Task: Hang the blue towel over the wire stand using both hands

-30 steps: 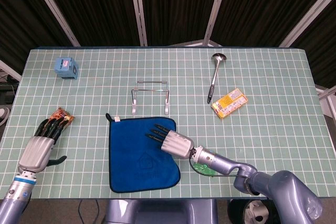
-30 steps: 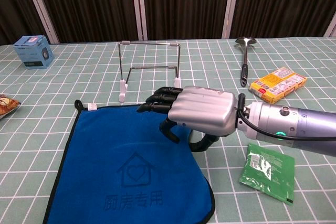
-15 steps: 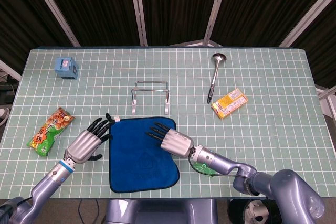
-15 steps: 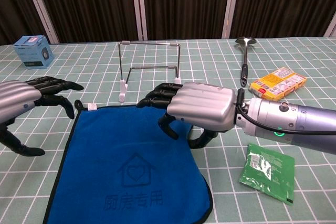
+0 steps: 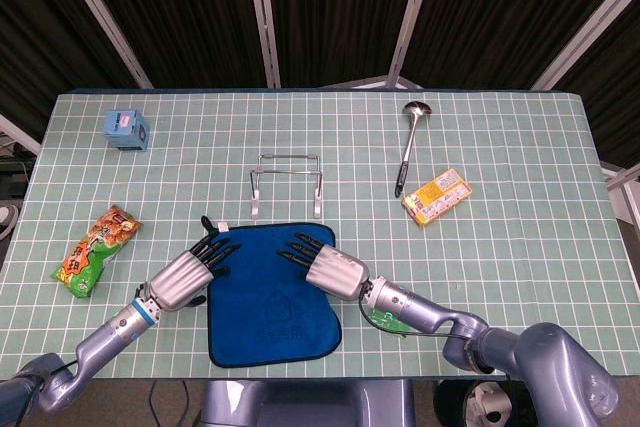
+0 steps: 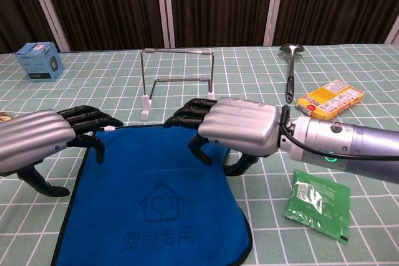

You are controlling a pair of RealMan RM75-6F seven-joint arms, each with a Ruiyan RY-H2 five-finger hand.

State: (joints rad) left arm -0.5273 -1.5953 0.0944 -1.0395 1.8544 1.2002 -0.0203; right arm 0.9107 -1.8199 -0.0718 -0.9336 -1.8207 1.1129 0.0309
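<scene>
- Swinging in from the table's left edge, the left hand (image 5: 190, 272) has crossed from beside the snack packet (image 5: 96, 251) to the far-left corner of the blue towel (image 5: 270, 297) within the last second; its dark fingertips (image 6: 103, 121) now reach over the corner where the hanging loop and white tag sit.
- Right hand (image 6: 234, 132) has barely shifted in that time: it hovers over the towel's far-right corner, fingers curled downward with the thumb tucked beneath, and holds nothing that I can make out.
- Left hand likewise grips nothing yet; its fingers are extended and a little apart, and whether the tips touch the cloth I cannot tell.
- Blue towel lies flat on the checked table mat (image 5: 500, 247), near the robot, just short of the wire stand (image 5: 286, 183), which stands upright and bare behind it.
- Both hands now flank the towel's far edge, one at each corner, so the reach looks finished and the pinch of the two corners is, I judge, the step at hand.
- Green sachet (image 6: 318, 202) lies right of the towel beneath the right forearm, and could be brushed during the lift.
</scene>
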